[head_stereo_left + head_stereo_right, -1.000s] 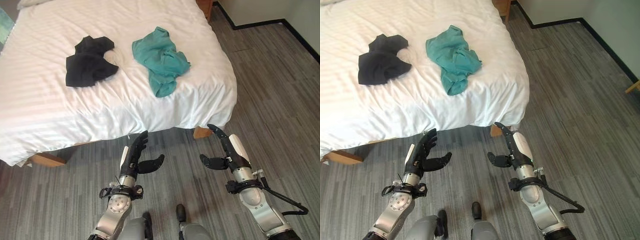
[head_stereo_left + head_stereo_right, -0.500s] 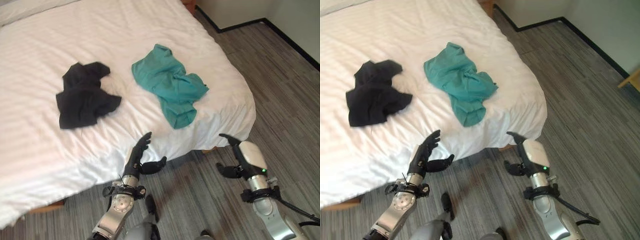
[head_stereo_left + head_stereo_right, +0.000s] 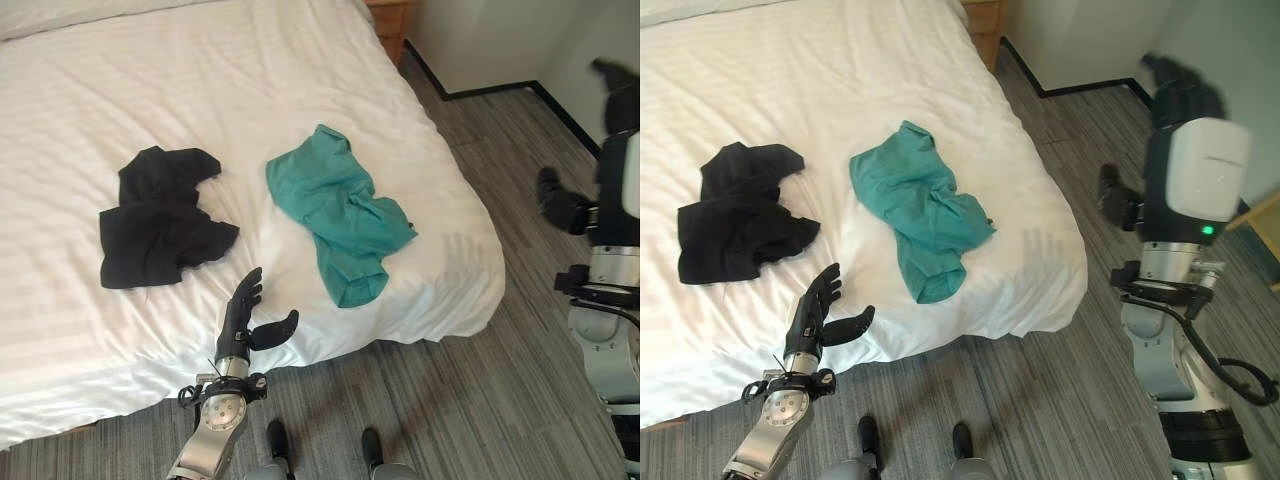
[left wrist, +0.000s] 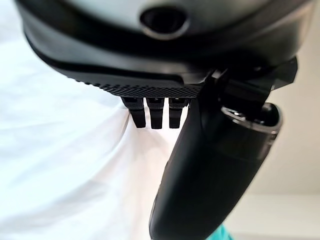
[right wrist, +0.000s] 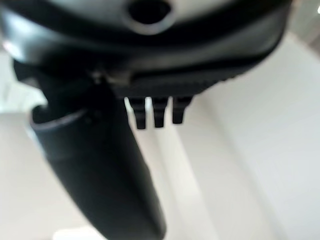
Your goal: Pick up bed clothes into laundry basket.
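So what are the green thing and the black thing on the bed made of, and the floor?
The teal garment looks like soft, matte knit fabric, probably cotton: it lies crumpled in loose folds. The black garment also seems soft cloth, bunched and dull. The bed sheet is smooth white woven cloth with faint stripes. The floor looks like grey wood-grain planks, perhaps vinyl or laminate.

White striped bed sheet (image 3: 420,130); black garment (image 3: 160,230); teal garment (image 3: 340,205); grey wood-grain floor (image 3: 500,400).
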`<state>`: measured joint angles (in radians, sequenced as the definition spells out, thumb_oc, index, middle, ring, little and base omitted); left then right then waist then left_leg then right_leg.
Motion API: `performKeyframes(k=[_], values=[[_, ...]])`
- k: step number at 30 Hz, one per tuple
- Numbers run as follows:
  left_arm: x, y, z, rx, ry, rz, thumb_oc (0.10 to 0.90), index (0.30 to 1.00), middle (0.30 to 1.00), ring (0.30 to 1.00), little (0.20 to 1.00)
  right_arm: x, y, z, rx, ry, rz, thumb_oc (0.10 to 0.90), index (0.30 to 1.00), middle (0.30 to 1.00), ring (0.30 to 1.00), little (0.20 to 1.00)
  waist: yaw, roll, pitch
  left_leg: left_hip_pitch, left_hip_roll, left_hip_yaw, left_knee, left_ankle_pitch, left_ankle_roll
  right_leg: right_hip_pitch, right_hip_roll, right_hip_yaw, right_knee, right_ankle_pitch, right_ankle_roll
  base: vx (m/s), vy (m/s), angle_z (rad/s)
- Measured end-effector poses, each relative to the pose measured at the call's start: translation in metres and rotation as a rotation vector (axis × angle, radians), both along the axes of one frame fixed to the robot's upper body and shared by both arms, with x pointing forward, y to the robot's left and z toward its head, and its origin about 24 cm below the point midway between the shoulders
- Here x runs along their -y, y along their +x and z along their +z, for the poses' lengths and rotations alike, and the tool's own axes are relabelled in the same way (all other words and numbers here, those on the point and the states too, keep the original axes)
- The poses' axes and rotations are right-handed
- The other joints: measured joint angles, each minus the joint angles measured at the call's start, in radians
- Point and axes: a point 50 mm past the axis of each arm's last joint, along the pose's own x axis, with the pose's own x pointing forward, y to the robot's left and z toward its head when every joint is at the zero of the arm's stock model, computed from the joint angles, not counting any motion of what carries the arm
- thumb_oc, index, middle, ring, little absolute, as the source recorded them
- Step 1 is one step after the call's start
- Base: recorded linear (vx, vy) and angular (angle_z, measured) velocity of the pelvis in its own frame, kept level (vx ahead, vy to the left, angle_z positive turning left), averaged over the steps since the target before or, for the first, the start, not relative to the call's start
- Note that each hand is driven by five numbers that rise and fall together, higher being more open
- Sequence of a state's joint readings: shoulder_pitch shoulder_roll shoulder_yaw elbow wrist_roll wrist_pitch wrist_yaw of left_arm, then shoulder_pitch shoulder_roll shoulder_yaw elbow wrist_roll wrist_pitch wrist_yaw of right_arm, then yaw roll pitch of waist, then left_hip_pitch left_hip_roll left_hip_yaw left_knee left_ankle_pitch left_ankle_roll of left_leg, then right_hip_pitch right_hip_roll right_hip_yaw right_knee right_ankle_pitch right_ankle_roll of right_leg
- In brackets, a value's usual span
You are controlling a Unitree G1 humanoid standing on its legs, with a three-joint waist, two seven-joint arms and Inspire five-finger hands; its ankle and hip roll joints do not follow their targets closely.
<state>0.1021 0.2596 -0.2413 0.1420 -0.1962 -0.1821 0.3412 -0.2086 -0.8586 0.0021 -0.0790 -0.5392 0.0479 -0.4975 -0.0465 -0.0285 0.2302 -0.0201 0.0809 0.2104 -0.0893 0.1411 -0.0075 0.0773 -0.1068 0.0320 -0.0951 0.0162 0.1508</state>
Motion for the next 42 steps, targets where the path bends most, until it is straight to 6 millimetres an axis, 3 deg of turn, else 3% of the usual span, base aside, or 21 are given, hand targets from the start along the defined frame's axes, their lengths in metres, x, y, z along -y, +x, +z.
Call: performKeyframes(k=[2,4,8,13,18,24,27,28,29,35,38,39,42], values=[[-0.001,-0.002,-0.002,-0.007,-0.004,0.005,0.8,0.9,0.9,0.9,0.9,-0.002,0.007,-0.007,-0.059,-0.004,0.019,0.8,0.9,0.9,0.9,0.9,0.009,-0.002,0.0,0.006,-0.001,0.0,0.0,-0.001,-0.001,0.003,0.0,0.0,0.0,0.0,0.0,0.08,-0.102,0.02],[-0.008,-0.011,-0.013,-0.055,-0.005,0.029,0.8,0.9,0.9,0.9,0.9,-0.01,0.033,-0.019,-0.23,-0.102,0.057,0.8,0.9,0.9,0.9,0.9,0.032,-0.004,-0.002,0.018,-0.004,-0.008,0.0,-0.019,-0.028,0.021,-0.003,-0.01,0.0,-0.017,-0.023,0.08,-0.105,0.11],[-0.013,-0.015,-0.02,-0.08,-0.02,0.047,0.8,0.9,0.9,0.9,0.9,-0.014,0.058,-0.034,-0.37,-0.13,0.049,0.8,0.9,0.9,0.9,0.9,0.086,-0.007,-0.003,0.013,-0.008,-0.038,0.0,-0.02,-0.033,0.034,-0.004,-0.042,-0.001,-0.023,-0.03,0.05,-0.086,0.21],[-0.03,-0.025,-0.039,-0.17,-0.041,0.123,0.8,0.9,0.9,0.9,0.9,-0.023,0.102,-0.031,-0.448,-0.077,-0.013,0.8,0.9,0.9,0.9,0.9,0.134,0.0,-0.01,0.003,-0.01,-0.056,0.0,-0.017,-0.038,0.035,-0.004,-0.055,-0.001,-0.022,-0.034,0.06,-0.037,0.14],[-0.049,-0.05,-0.065,-0.314,-0.033,0.225,0.8,0.9,0.9,0.9,0.9,-0.027,0.114,-0.039,-0.487,0.012,-0.044,0.8,0.9,0.9,0.9,0.9,0.167,0.006,-0.013,-0.013,-0.017,-0.068,0.0,-0.011,-0.038,0.027,-0.009,-0.063,-0.001,-0.026,-0.034,0.03,-0.019,0.1],[-0.059,-0.076,-0.111,-0.558,-0.028,0.311,0.8,0.9,0.9,0.9,0.9,-0.03,0.117,-0.083,-0.635,0.13,-0.111,0.8,0.9,0.9,0.9,0.9,0.174,0.053,-0.039,-0.131,-0.017,-0.118,0.001,0.02,-0.036,-0.062,0.001,-0.111,0.0,-0.023,-0.04,-0.04,-0.018,0.23],[-0.06,-0.108,-0.136,-0.731,-0.041,0.379,0.8,0.9,0.9,0.9,0.9,-0.031,0.116,-0.093,-0.663,0.127,-0.115,0.8,0.9,0.9,0.9,0.9,0.175,0.063,-0.041,-0.166,-0.013,-0.118,0.001,0.027,-0.037,-0.096,0.006,-0.111,-0.001,-0.02,-0.042,-0.01,-0.006,0.02],[-0.06,-0.113,-0.139,-0.758,-0.044,0.385,0.8,0.9,0.9,0.9,0.9,-0.031,0.116,-0.093,-0.66,0.127,-0.115,0.504,0.455,0.455,0.455,0.455,0.175,0.063,-0.041,-0.169,-0.012,-0.12,0.001,0.027,-0.038,-0.099,0.007,-0.112,-0.001,-0.02,-0.042,0.0,0.0,0.0],[-0.06,-0.121,-0.144,-0.8,-0.045,0.388,0.8,0.9,0.9,0.9,0.9,-0.03,0.116,-0.093,-0.661,0.126,-0.117,0.4,0.3,0.3,0.3,0.3,0.174,0.063,-0.042,-0.175,-0.01,-0.121,0.001,0.028,-0.039,-0.104,0.011,-0.112,0.0,-0.02,-0.042,0.0,0.0,0.0],[-0.054,-0.167,-0.165,-1.047,-0.081,0.398,0.8,0.9,0.9,0.9,0.9,-0.025,0.124,-0.072,-0.627,0.113,-0.13,0.4,0.3,0.3,0.3,0.3,0.174,0.061,-0.047,-0.214,0.013,-0.138,0.0,0.041,-0.059,-0.138,0.034,-0.12,-0.001,-0.011,-0.055,0.01,0.008,0.03],[-0.06,-0.187,-0.168,-1.134,-0.101,0.478,0.8,0.9,0.9,0.9,0.9,-0.01,0.129,-0.042,-0.601,0.074,-0.17,0.4,0.3,0.3,0.3,0.3,0.182,0.059,-0.046,-0.201,0.009,-0.137,0.001,0.041,-0.059,-0.123,0.03,-0.121,0.0,-0.009,-0.057,0.04,0.024,0.02],[-0.062,-0.189,-0.168,-1.135,-0.104,0.492,0.8,0.9,0.9,0.9,0.9,-0.006,0.129,-0.038,-0.593,0.081,-0.178,0.4,0.3,0.3,0.3,0.3,0.183,0.058,-0.045,-0.196,0.008,-0.137,0.001,0.041,-0.059,-0.119,0.028,-0.121,0.0,-0.009,-0.057,0.05,0.027,0.04],[-0.076,-0.188,-0.164,-1.133,-0.097,0.545,0.8,0.9,0.9,0.9,0.9,0.022,0.123,0.004,-0.488,0.118,-0.216,0.4,0.3,0.3,0.3,0.3,0.185,0.052,-0.04,-0.169,-0.001,-0.134,0.001,0.04,-0.059,-0.092,0.017,-0.121,0.0,-0.012,-0.053,0.05,0.013,0.02]])
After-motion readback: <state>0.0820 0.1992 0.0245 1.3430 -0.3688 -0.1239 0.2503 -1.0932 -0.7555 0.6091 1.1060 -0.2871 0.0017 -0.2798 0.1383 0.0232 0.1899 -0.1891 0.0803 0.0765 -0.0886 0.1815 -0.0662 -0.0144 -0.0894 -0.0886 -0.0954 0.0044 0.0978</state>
